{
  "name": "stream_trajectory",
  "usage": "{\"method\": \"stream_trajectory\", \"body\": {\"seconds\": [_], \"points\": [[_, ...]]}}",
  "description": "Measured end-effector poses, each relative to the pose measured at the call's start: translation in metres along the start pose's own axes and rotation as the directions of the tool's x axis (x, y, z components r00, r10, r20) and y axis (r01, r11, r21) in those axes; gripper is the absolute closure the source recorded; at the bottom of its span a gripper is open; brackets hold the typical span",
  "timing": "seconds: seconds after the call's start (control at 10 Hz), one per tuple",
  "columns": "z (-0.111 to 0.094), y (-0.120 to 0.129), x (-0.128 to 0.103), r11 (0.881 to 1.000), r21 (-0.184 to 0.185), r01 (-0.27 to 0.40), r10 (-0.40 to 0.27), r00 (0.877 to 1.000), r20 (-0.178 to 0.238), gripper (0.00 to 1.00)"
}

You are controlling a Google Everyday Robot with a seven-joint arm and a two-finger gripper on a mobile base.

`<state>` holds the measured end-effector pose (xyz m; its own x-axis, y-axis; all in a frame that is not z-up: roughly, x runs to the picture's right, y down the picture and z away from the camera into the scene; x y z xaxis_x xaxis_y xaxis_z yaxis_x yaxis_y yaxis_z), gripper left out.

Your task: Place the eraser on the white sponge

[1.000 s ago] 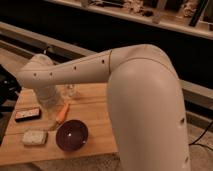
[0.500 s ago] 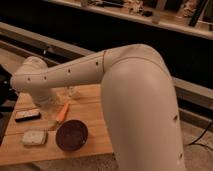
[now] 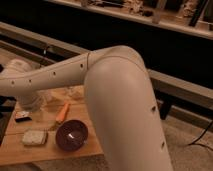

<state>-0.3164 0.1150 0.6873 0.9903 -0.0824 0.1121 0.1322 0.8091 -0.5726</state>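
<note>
The eraser (image 3: pixel 22 116), a small dark flat block, lies at the left edge of the wooden table (image 3: pixel 50 152), partly covered by my arm's end. The white sponge (image 3: pixel 34 137), an off-white speckled pad, lies just in front of it, apart from it. My gripper (image 3: pixel 33 104) is at the end of the big white arm, well over the table's left part, above the eraser.
A purple bowl (image 3: pixel 71 135) sits to the right of the sponge. An orange carrot-like stick (image 3: pixel 62 112) lies behind the bowl. A clear glassy object (image 3: pixel 75 92) stands at the table's back. My arm's large elbow (image 3: pixel 120 100) hides the table's right side.
My arm's end has swung left, from beside the orange stick to over the eraser. The eraser, sponge and bowl have not moved.
</note>
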Motion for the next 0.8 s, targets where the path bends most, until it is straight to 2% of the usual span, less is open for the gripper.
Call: {"method": "stream_trajectory", "body": {"seconds": [0.2,0.4,0.8], "points": [[0.004,-0.013,-0.013,0.996,-0.01,0.086,-0.086,0.996,0.007,0.35],[0.005,-0.031,-0.024,0.989,-0.012,0.145,-0.145,0.989,0.007,0.35],[0.013,-0.043,-0.053,0.975,-0.029,0.219,-0.219,0.976,-0.004,0.35]]}}
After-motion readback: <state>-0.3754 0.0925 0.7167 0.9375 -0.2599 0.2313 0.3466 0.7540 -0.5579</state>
